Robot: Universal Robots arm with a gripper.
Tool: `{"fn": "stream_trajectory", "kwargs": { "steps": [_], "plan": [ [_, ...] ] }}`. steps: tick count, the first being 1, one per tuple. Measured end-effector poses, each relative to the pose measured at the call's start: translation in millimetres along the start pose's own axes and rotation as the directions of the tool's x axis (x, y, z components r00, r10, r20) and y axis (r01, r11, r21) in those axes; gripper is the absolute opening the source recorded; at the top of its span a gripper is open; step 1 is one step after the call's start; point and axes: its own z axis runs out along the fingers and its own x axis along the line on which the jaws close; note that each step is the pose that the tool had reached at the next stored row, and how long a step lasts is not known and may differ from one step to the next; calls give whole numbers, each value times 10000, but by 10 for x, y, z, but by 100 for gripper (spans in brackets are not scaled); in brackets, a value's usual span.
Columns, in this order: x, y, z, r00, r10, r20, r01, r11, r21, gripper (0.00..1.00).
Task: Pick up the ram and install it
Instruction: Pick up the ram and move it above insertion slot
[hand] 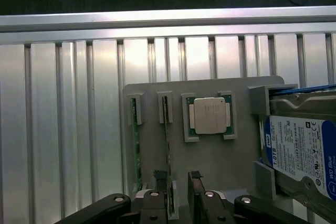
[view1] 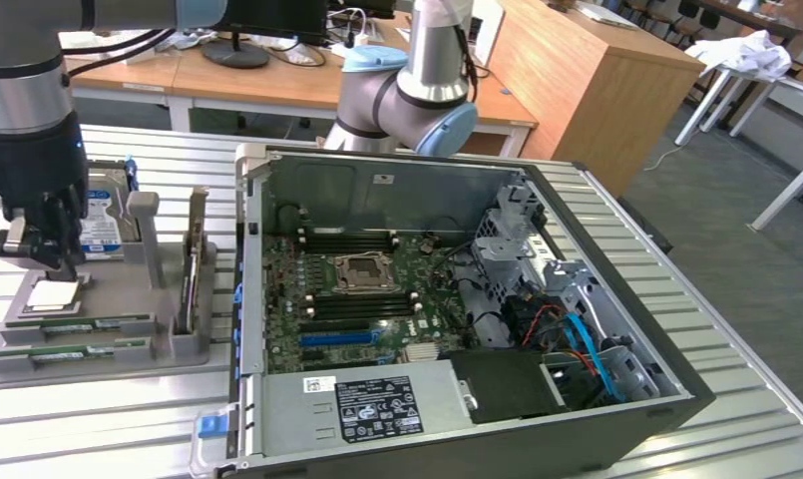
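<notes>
At the exterior view's left the gripper [view1: 42, 261] is held spread over a ram stick [hand: 167, 129]: light, stiff, fragile, best pinched across its flat faces.

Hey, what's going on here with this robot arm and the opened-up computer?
The arm's gripper hangs open and empty above the gray parts tray at the exterior view's left, beside the open computer case. The tray holds two RAM sticks, a processor chip and a hard drive. In the wrist view the gripper sits close over the RAM sticks, but nothing is gripped yet, and both sticks lie in their tray slots.
</notes>
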Motion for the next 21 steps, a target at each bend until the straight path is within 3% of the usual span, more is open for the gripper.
{"fn": "stream_trajectory", "kwargs": {
  "steps": [21],
  "plan": [
    [7, -1, 25, 9998, -196, -6, 196, 9998, 5, 30]
  ]
}}
